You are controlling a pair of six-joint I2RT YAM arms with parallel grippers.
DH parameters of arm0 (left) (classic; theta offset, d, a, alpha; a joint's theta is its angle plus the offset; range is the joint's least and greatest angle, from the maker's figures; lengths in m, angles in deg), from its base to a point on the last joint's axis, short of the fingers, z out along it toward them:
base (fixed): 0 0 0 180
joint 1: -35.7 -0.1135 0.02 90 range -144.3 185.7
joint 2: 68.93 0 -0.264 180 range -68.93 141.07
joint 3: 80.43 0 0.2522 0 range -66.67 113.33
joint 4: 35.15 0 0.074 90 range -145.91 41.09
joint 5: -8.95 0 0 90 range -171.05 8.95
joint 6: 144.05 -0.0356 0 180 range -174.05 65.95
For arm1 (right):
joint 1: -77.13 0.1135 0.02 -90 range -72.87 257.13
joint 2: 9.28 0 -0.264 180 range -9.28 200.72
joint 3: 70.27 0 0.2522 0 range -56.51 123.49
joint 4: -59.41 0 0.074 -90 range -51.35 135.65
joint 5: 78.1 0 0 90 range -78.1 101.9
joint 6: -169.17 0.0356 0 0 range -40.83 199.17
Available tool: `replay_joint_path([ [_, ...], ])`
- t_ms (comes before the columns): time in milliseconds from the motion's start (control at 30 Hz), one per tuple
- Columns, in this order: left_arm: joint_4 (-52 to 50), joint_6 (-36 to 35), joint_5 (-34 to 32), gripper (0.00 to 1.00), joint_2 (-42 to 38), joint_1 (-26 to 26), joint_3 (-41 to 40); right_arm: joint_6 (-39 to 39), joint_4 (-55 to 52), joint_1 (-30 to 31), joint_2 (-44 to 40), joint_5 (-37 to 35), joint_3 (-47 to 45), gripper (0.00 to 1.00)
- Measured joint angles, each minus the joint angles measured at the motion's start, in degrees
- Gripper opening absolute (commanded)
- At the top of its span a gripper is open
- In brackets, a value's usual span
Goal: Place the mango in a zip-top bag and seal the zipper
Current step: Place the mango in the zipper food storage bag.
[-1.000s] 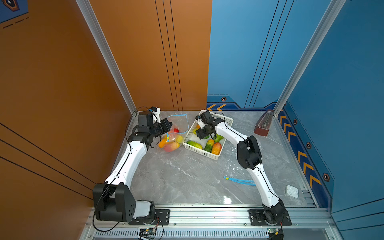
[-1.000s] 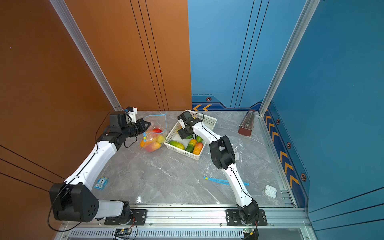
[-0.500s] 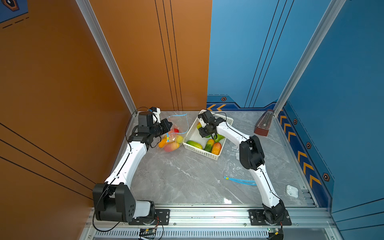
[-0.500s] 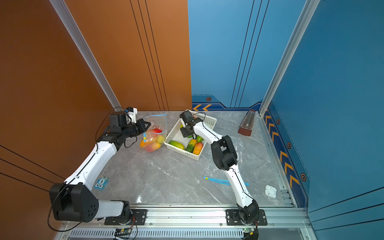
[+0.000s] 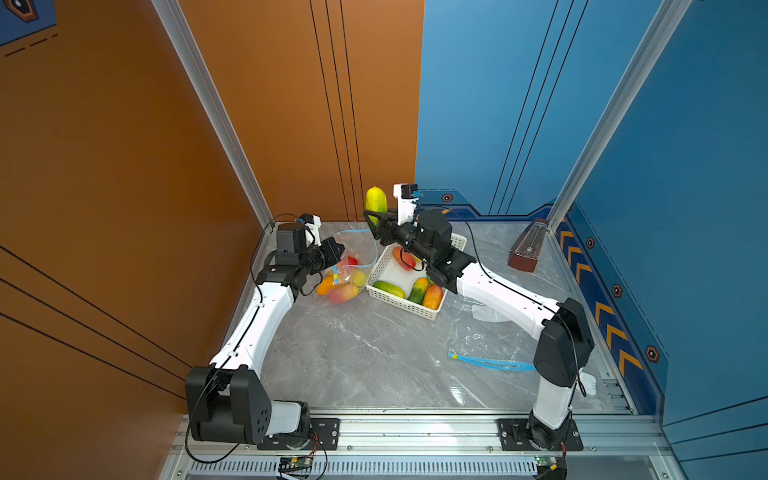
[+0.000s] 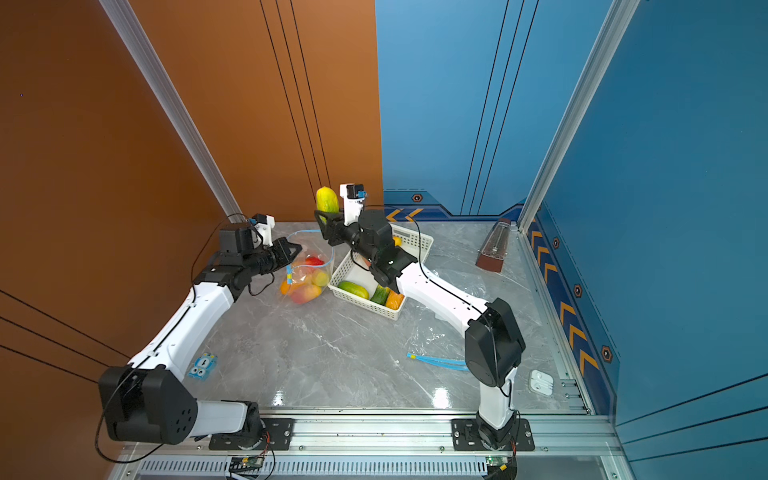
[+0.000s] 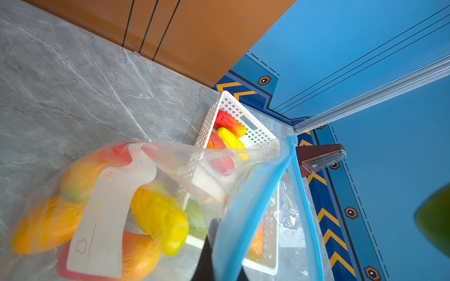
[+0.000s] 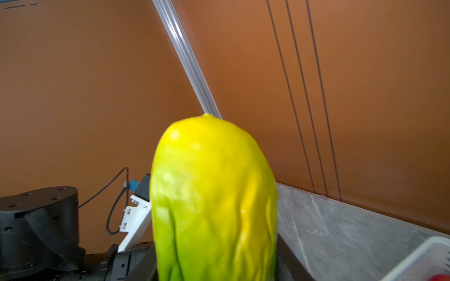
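A yellow-green mango (image 5: 375, 200) (image 6: 327, 199) (image 8: 214, 194) stands upright in the air, and my right gripper (image 5: 376, 221) (image 6: 326, 219) is shut on its lower end. It hangs above the gap between the white basket (image 5: 407, 305) (image 6: 365, 306) and the clear zip-top bag (image 5: 348, 272) (image 6: 312, 272) (image 7: 146, 194). The bag lies at the back left with several mangoes inside. My left gripper (image 5: 338, 249) (image 6: 296, 249) is shut on the bag's blue zipper rim (image 7: 255, 194) and holds the mouth up and open. The right gripper's fingertips are hidden behind the mango in the right wrist view.
The basket (image 7: 233, 107) holds several more mangoes. A second clear zip bag (image 5: 490, 362) (image 6: 436, 360) lies flat at the front right. A brown metronome (image 5: 528, 249) (image 6: 494, 247) stands at the back right. A white case (image 6: 540, 382) and a small blue toy (image 6: 202, 365) lie near the front.
My right gripper closed on the mango in the basket and lifted it up and left, above the basket's rim. The left arm and the bag have stayed put.
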Motion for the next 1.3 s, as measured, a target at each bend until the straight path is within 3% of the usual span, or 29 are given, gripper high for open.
replay_joint_path([
  [167, 0.0, 0.0, 0.1, 0.00, 0.0, 0.0, 0.0, 0.6, 1.1, 1.6, 6.2, 1.6, 1.3, 0.52],
  [300, 0.0, 0.0, 0.2, 0.00, 0.0, 0.0, 0.0, 1.4, 0.9, 1.0, 8.6, 2.5, 2.1, 0.72],
  [400, 0.0, 0.0, 0.2, 0.00, 0.0, -0.1, 0.0, 1.1, 1.0, 0.8, 8.6, 3.6, 2.4, 0.94],
  [567, 0.0, 0.0, 0.3, 0.00, 0.0, -0.2, 0.0, 0.2, -0.3, 0.6, 7.4, 5.3, 2.8, 0.91],
  [700, 0.0, 0.0, 0.3, 0.00, 0.0, -0.4, 0.0, 0.5, -2.0, -1.8, 0.3, 5.0, -3.9, 0.90],
  [867, 0.0, 0.4, 0.9, 0.00, 0.0, -0.5, 0.0, 0.3, -6.8, -10.3, -11.2, 0.5, -12.2, 0.88],
  [967, 1.1, 2.1, 2.4, 0.00, 0.0, -0.6, 0.0, 0.1, -12.7, -15.1, -12.5, -2.1, -12.3, 0.88],
  [1067, 4.2, 4.4, 3.0, 0.00, -1.0, -0.9, 0.0, -1.7, -22.5, -16.9, -8.5, -3.8, -8.2, 0.90],
  [1300, 8.0, 8.0, 2.7, 0.00, -2.4, -1.4, 0.2, -7.8, -40.0, -15.3, 12.8, -8.8, 7.5, 0.84],
])
